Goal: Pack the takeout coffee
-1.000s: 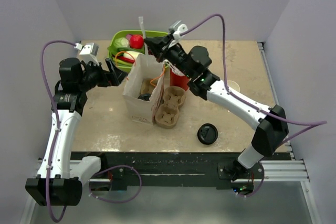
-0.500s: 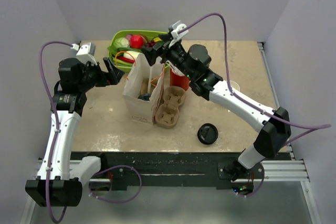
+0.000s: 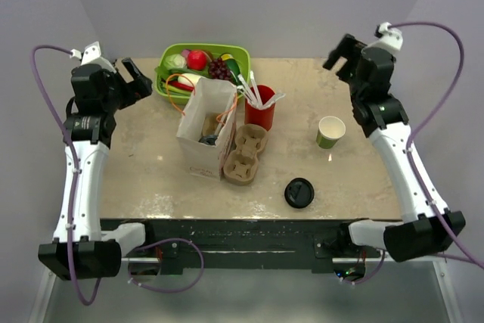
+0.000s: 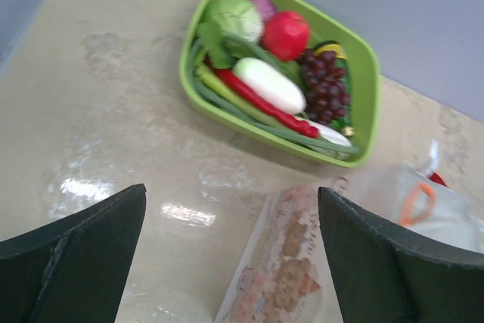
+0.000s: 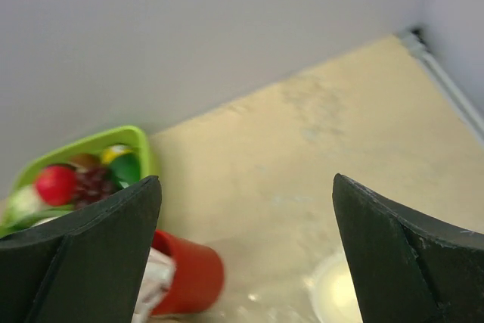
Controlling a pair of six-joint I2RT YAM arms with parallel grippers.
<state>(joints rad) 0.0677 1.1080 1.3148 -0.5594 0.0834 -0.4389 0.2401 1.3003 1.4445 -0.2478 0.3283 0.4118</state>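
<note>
Even, bright overhead light as I view it, soft short shadows beside the paper bag (image 3: 193, 153), glare patches on the table (image 4: 76, 187), my right wrist view blurred, near fingers (image 5: 76, 262) soft-edged.

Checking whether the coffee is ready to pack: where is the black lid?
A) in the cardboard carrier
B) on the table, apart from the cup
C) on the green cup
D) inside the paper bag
B: the black lid lies on the table near its front edge, while the green cup stands open farther back, its white inside showing.
</note>
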